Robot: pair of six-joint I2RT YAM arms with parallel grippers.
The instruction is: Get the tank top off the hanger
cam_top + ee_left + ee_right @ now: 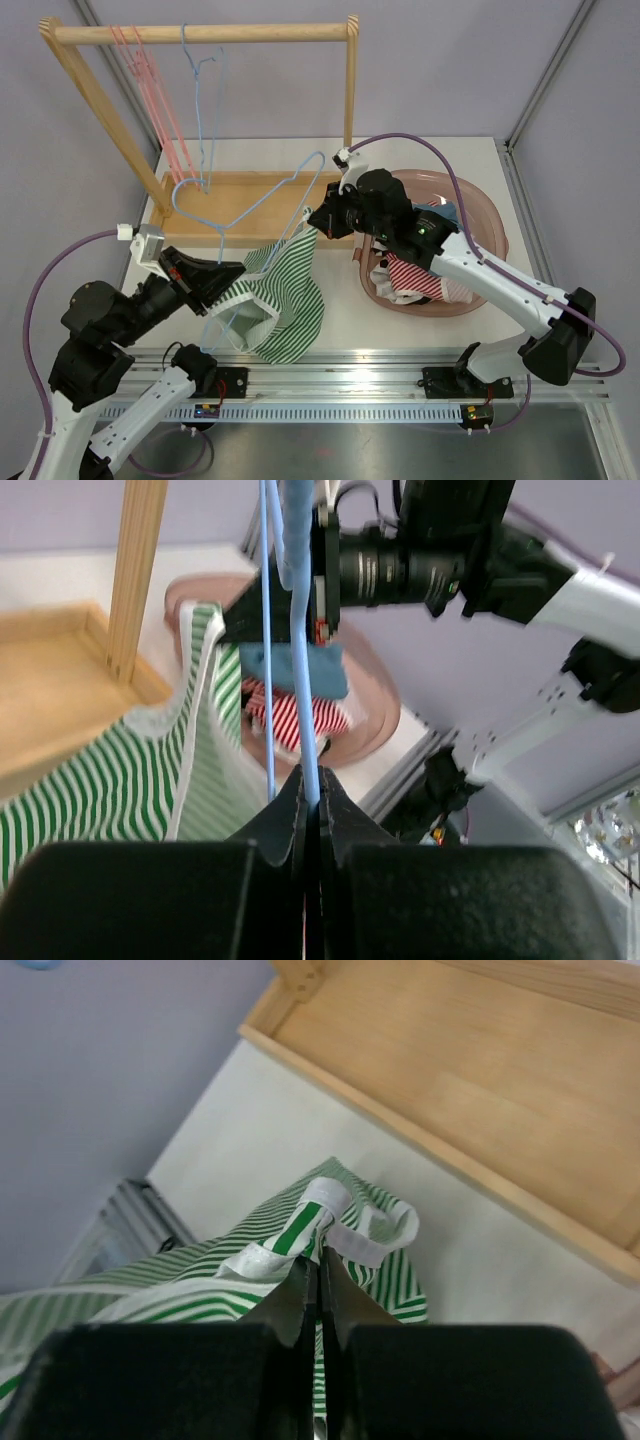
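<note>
The green-and-white striped tank top (pixel 285 300) hangs between my grippers over the table front, partly on the blue wire hanger (pixel 255 205). My left gripper (pixel 238 270) is shut on the hanger's wire; the wire (pixel 300 680) runs up from its jaws in the left wrist view, with the top (pixel 110 780) to the left. My right gripper (pixel 312 222) is shut on a shoulder strap of the tank top (pixel 310 1225), lifted above the table.
A wooden rack (pixel 200 35) with a tray base (pixel 255 200) stands at the back left, holding pink hangers (pixel 160 110) and another blue hanger (pixel 205 90). A pink basin (pixel 480 225) of clothes sits at the right.
</note>
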